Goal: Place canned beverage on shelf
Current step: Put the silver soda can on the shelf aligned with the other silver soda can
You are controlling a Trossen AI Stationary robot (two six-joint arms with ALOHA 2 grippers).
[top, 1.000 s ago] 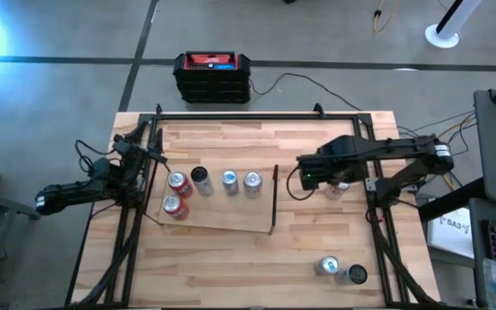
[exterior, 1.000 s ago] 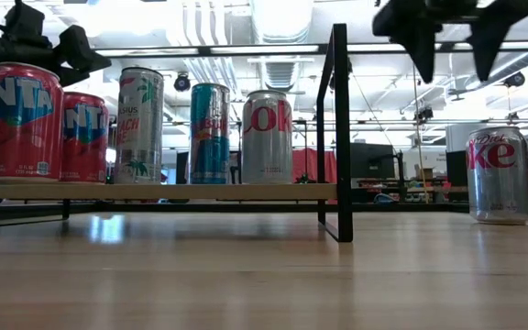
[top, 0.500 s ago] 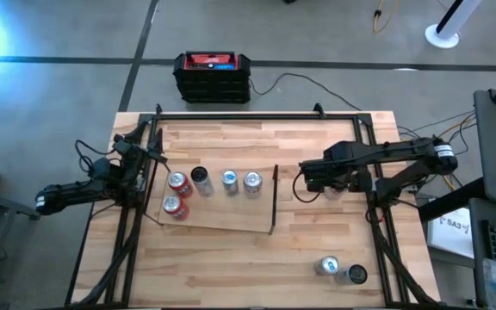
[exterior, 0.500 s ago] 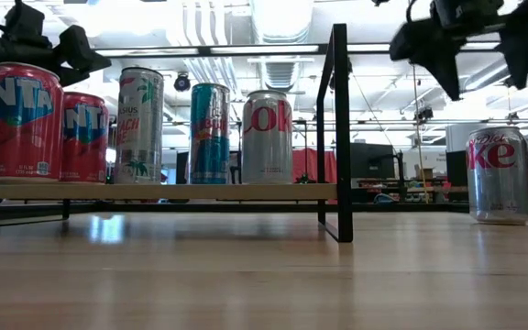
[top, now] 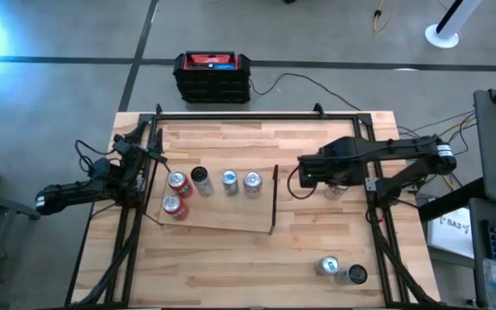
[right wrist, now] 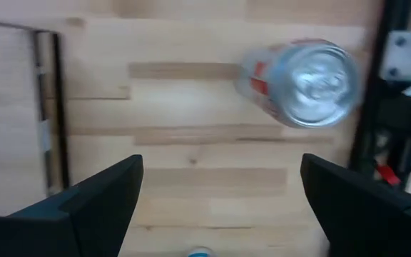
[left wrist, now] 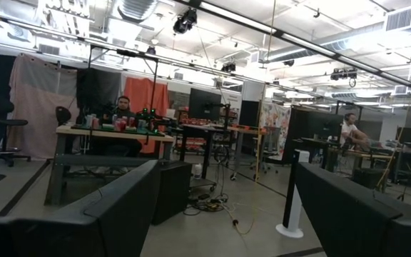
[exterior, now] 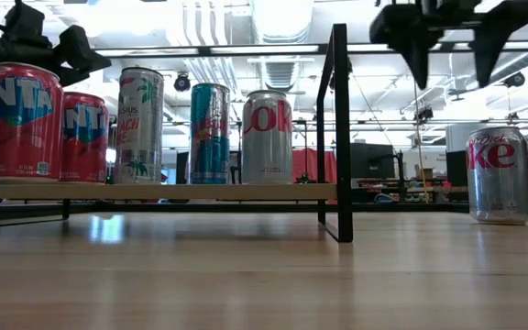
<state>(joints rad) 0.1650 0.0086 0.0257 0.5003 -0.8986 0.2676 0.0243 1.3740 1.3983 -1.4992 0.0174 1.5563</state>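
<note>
Silver can (right wrist: 305,82) — bare planks — shelf edge (right wrist: 48,107)

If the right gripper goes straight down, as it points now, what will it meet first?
Probably the bare table. The right gripper, open, points down beside the silver Coke can, which stands off to one side, not between the fingers.

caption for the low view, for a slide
Five cans stand on the shelf while the open right gripper hangs above the table beside a silver Diet Coke can.

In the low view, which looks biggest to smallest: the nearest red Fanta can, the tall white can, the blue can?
1. Nearest red Fanta can, likely helped by nearness.
2. Tall white can.
3. Slim blue can.
</note>
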